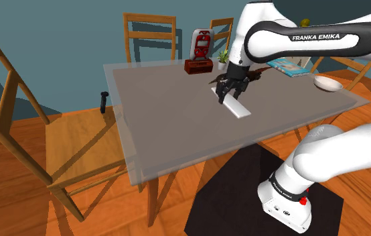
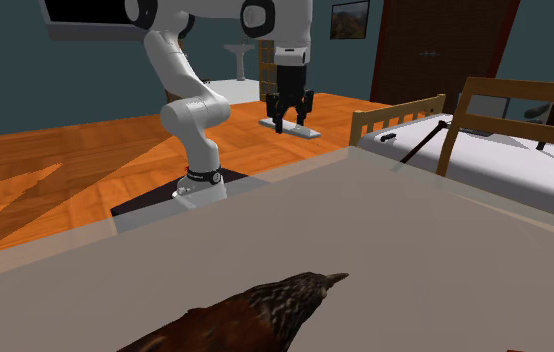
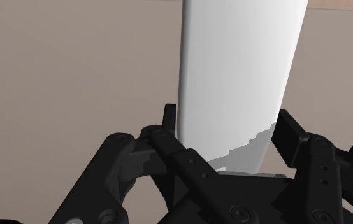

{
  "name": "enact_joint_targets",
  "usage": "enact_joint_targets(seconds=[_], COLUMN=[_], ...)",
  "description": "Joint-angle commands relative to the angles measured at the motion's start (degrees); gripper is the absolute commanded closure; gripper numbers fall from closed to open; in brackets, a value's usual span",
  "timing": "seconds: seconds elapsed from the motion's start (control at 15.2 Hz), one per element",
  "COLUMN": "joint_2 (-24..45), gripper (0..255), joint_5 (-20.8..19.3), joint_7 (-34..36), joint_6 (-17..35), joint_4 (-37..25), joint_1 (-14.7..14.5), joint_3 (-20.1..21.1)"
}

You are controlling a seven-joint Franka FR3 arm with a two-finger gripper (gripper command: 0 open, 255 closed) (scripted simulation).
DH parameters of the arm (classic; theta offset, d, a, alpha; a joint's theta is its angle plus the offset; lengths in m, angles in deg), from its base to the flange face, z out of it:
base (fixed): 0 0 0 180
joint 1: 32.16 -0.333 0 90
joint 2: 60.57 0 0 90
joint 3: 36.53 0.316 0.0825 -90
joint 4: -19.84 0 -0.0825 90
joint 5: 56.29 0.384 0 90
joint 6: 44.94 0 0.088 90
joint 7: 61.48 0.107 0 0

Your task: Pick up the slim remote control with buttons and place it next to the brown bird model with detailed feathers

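Observation:
My black gripper (image 1: 228,92) is shut on one end of the slim remote (image 1: 236,108), which is drawn plain white with no buttons visible. The remote hangs tilted well above the grey table (image 1: 164,121), out by the edge on my side. In the second exterior view the gripper (image 2: 290,120) holds the remote (image 2: 297,128) far off, above the table's far edge. In the wrist view the fingers (image 3: 169,121) clasp the remote (image 3: 239,76) on both sides. The brown feathered bird (image 2: 255,315) lies close to that camera; in the shoulder view the bird (image 1: 260,70) shows just behind the gripper.
A red train-like model on a brown base (image 1: 200,52), a small plant (image 1: 223,56), books (image 1: 291,66) and a white bowl (image 1: 328,84) stand along the table's far side. Wooden chairs (image 1: 17,114) surround the table. A small black object (image 1: 104,100) sits beside the table's left edge.

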Motion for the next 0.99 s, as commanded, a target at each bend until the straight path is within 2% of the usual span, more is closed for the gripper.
enact_joint_targets(seconds=[0.0, 0.46, 0.92], joint_2=[1.3, 12.8, 25.2], gripper=[255, 255, 255], joint_5=[-0.7, -3.8, -4.4], joint_7=[-1.1, -8.4, -15.4], joint_6=[-0.2, 2.3, 2.8], joint_4=[-1.4, -10.4, -22.5], joint_1=[0.6, 4.0, 6.4], joint_3=[-0.9, -6.6, -11.4])
